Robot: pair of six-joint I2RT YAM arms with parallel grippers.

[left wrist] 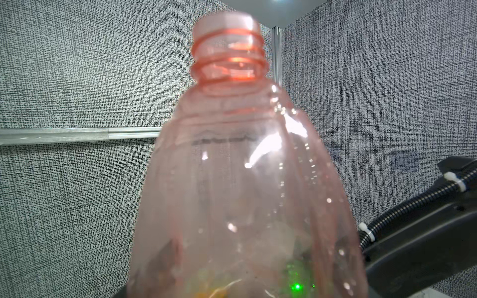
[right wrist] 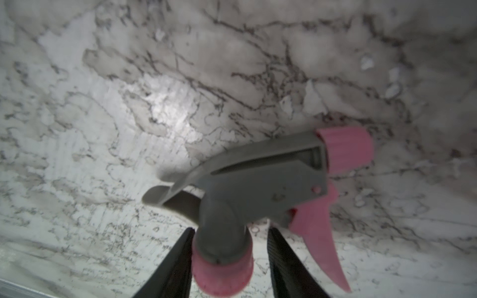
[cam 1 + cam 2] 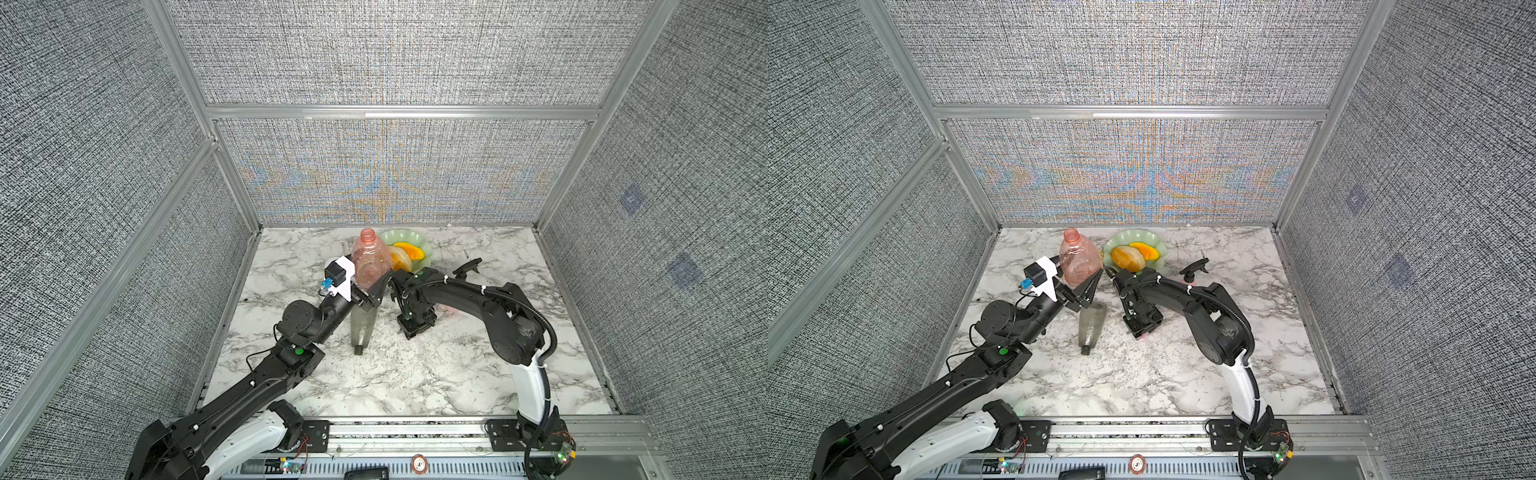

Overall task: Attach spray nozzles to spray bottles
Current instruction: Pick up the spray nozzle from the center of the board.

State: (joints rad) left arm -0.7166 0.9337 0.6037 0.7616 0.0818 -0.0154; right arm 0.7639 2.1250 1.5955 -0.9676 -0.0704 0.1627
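1. Pairing a bottle with its head appears to be the step in hand. The left gripper [image 3: 372, 289] is clenched on the lower belly of the clear pink bottle [image 3: 371, 259] and holds it upright above the marble table [image 3: 415, 386], a little toward 12 o'clock from the centre. Its threaded neck [image 1: 229, 51] is bare and open.
2. The right gripper [image 2: 231, 229] points down at the table just at 3 o'clock of the smoky grey bottle [image 3: 363, 328]. That bottle lies on its side mid-table with its neck toward 6 o'clock and wears no head.
3. In the right wrist view the grey-and-pink trigger nozzle [image 2: 258, 191] sits between the fingers [image 2: 178, 263] at its pink collar [image 2: 222, 268]. One finger is against the collar, but a sliver of table shows beside the other. The jaws only straddle it and are not yet clamped. No dip tube is visible.
4. The black nozzle [image 3: 469, 266] sits on another pink bottle at about 2 o'clock. A green bowl [image 3: 399, 236] stands at 12 o'clock, just behind the pink bottle.
5. The likely next move calls for a sure grip on the collar. The head would then be lifted, its tube threaded into the open neck, and the collar turned while the left arm holds the bottle steady.
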